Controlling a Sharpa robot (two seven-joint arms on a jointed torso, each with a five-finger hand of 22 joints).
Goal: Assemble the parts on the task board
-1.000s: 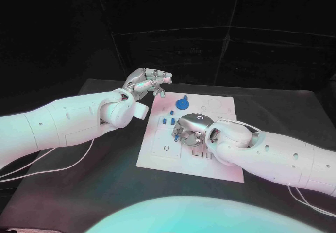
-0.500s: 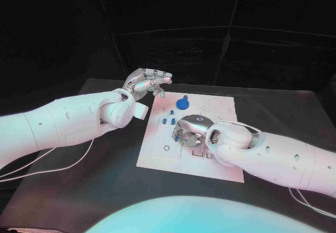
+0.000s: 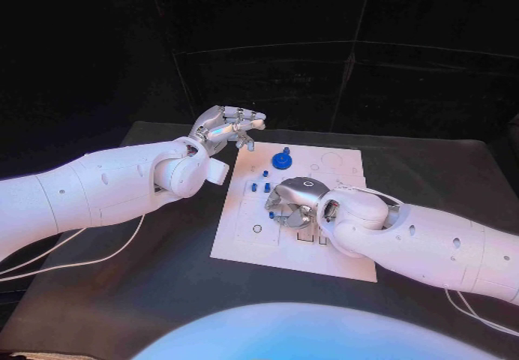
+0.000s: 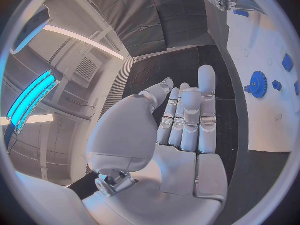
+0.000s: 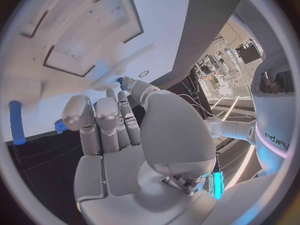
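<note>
White plastic task board point(image 3: 344, 161) lies flat in the middle of my black worktop point(image 3: 162, 285), its long sides running toward the far edge. My right hand point(image 3: 290, 201) is curled down over the board's middle; from my wrist camera my fingertips point(image 5: 128, 83) appear to pinch a small blue part point(image 5: 120, 80), though I cannot tell how firmly. A blue round gear-shaped part point(image 3: 281, 159) stands near the board's far edge, and a few small blue pegs point(image 3: 261, 184) sit just beside my right hand, toward the board's left edge. My left hand point(image 3: 225, 126) hovers off the board's far left corner, fingers loosely curled, holding nothing. To do this step well, I judge I should keep the pinched piece upright, line it up over its recess before pressing, and lower it slowly so my other fingers do not knock the nearby pegs.
</note>
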